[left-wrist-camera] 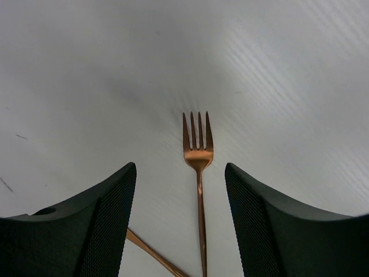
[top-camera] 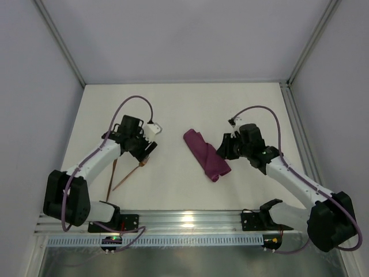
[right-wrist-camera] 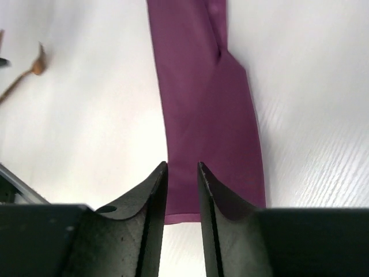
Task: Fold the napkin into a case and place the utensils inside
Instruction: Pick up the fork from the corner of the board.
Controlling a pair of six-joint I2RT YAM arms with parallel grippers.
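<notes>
Napkin (top-camera: 206, 154), seen from above, lies folded and slantwise on the worktop (top-camera: 190, 109), utensils (top-camera: 128, 179) well left of it, nearest the left arm (top-camera: 98, 158); left wrist: left fingers (left-wrist-camera: 104, 225) spread astride the fork (left-wrist-camera: 198, 151), its handle running toward them; right wrist: right fingers (right-wrist-camera: 144, 208) narrowly parted over the napkin's near end.

No lettering, label, brand mark, number or sign can be read in any of the three views.
</notes>
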